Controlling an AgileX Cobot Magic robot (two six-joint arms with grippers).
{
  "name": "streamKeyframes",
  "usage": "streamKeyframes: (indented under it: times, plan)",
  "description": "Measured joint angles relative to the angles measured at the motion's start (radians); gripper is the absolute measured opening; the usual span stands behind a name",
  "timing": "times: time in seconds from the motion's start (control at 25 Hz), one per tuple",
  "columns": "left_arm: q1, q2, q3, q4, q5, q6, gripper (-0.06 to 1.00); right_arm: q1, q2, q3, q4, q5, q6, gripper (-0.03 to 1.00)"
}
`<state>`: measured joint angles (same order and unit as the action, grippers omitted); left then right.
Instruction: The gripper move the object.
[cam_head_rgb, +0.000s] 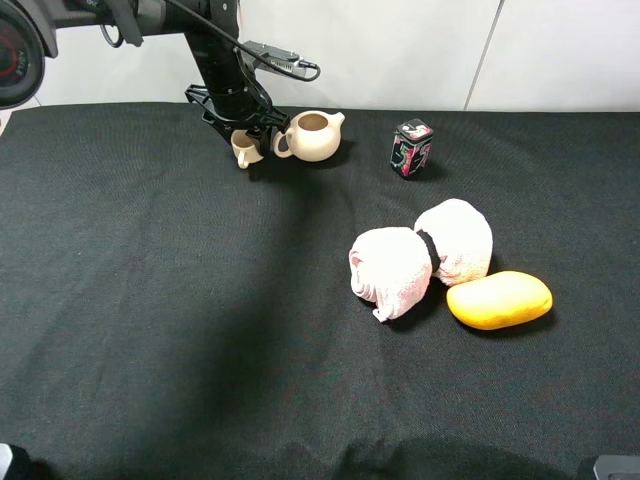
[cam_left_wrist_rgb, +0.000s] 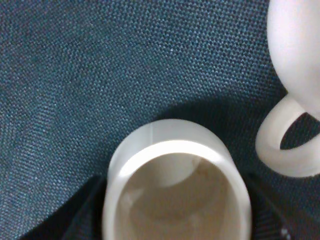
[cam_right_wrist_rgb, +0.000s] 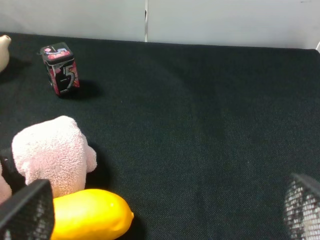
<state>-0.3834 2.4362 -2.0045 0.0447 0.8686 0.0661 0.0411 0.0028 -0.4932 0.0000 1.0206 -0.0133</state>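
The object, a small cream cup (cam_head_rgb: 246, 149) with a brownish inside, sits at the back left of the black cloth, just left of the cream teapot (cam_head_rgb: 312, 137). My left gripper (cam_head_rgb: 241, 128) reaches down over it from the black arm. In the left wrist view the cup (cam_left_wrist_rgb: 175, 185) fills the space between the two dark fingers (cam_left_wrist_rgb: 82, 215), which press close on both sides of it. The teapot's loop handle (cam_left_wrist_rgb: 282, 145) lies a short gap away from the cup. My right gripper (cam_right_wrist_rgb: 165, 220) is open with nothing between its fingertips, hanging over bare cloth.
A small dark printed tin (cam_head_rgb: 411, 148) stands right of the teapot. Rolled pink towels (cam_head_rgb: 420, 255) and a yellow mango-shaped fruit (cam_head_rgb: 499, 299) lie at centre right. In the right wrist view the fruit (cam_right_wrist_rgb: 90, 215) and a towel (cam_right_wrist_rgb: 50, 155) lie beside the right gripper.
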Motion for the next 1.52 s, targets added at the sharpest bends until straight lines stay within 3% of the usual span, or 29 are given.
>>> streamKeyframes:
  times: [0.32,0.76,1.16,1.52]
  plan:
    - [-0.009,0.0,0.0,0.0,0.0,-0.011,0.75,0.0,0.0,0.0,0.0,0.0,0.0,0.69]
    - [-0.009,0.0,0.0,0.0,0.012,-0.035,0.79,0.0,0.0,0.0,0.0,0.0,0.0,0.69]
    - [-0.02,-0.003,0.0,0.007,0.096,-0.037,0.85,0.0,0.0,0.0,0.0,0.0,0.0,0.69]
    - [-0.02,-0.117,0.0,0.009,0.14,-0.038,0.85,0.0,0.0,0.0,0.0,0.0,0.0,0.69]
